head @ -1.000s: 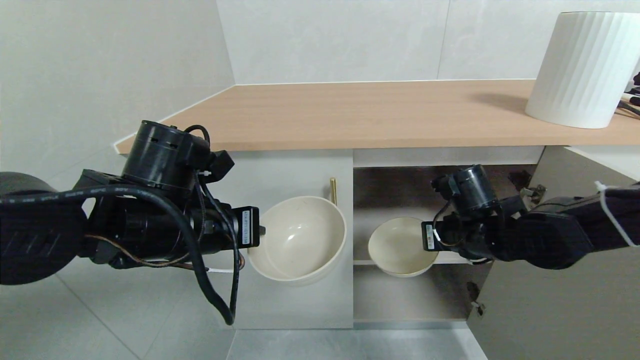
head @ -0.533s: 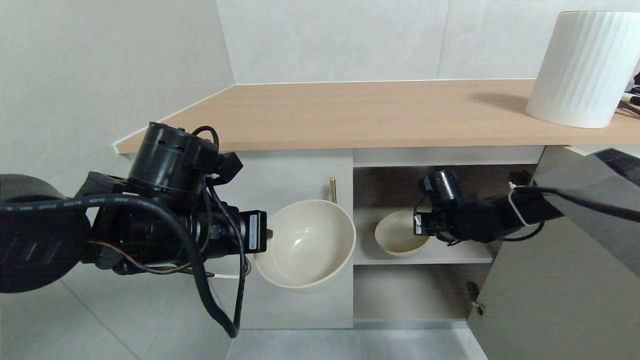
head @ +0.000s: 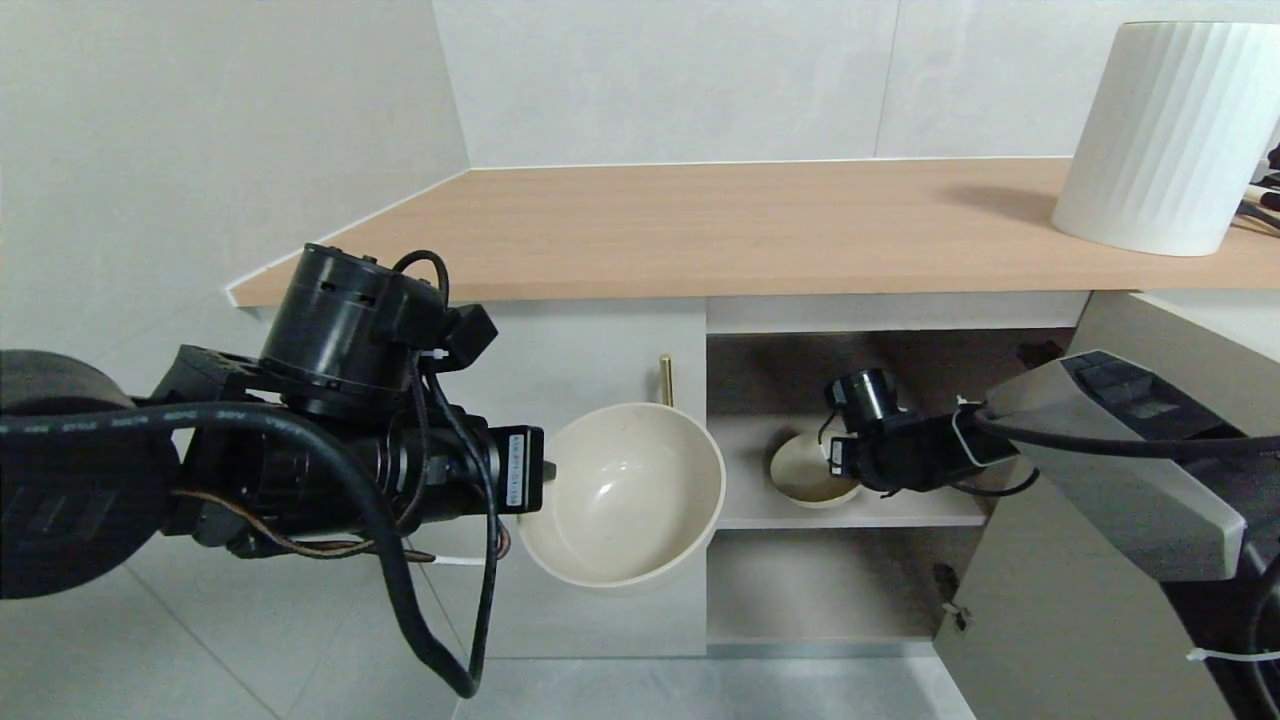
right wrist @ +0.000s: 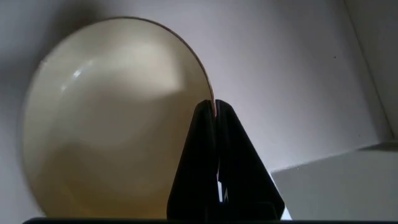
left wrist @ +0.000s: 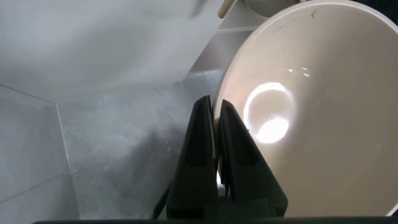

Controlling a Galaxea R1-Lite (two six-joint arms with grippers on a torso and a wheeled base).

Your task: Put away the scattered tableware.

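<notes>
Since 1 s ago the small bowl [head: 803, 474] was carried deeper into the cabinet [head: 880, 312], now at shelf [head: 900, 508] level — rim pinched by right gripper [head: 838, 468]. Large bowl [head: 625, 495] is pinched at rim by left gripper [head: 546, 470], outside. Prob. stiff, slippery, breakable — rim grip suits.

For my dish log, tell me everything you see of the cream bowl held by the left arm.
The round cream bowl, smooth and glossy like glazed ceramic, is empty, with a glare spot inside. It hangs tilted, opening toward the head camera, before the closed grey cabinet door. The left gripper pinches its rim, jaws shut on the thin wall; nothing else seems to touch it.
</notes>
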